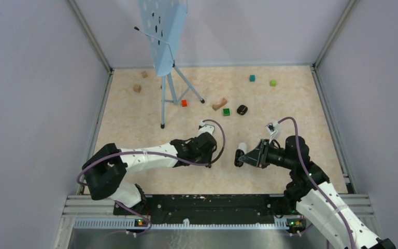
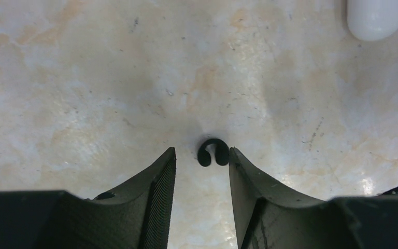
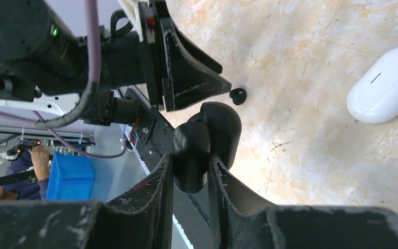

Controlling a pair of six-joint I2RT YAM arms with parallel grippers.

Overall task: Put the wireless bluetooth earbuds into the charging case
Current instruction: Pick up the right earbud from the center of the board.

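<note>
So I was standing there watching, and the left gripper (image 2: 202, 151) was down low over the table (image 1: 295, 109) with its two claws spread apart. One tiny black earbud (image 3: 238, 95) lay flat on the tabletop right between the claw tips. It sat closer to one tip than the other, maybe just touching it, but I honestly couldn't tell. It definitely wasn't pinched.

The right gripper (image 3: 189, 161) was facing it from the other side, claws pressed tight on a glossy black charging case (image 3: 217, 129). The case looked hinged open, two rounded halves, and it was held up off the surface just beside the left claw's tips.

A white case (image 3: 388, 83), closed and pill-shaped, lay on the table near both grippers, a bit past the earbud.

Further back, well apart from all that, there was a green cube (image 1: 226, 111) with a black rounded lump (image 1: 242, 109) just beside it. I couldn't make out what the lump was. A red cube (image 1: 184, 102) sat by the foot of a blue music stand (image 1: 163, 31).
</note>
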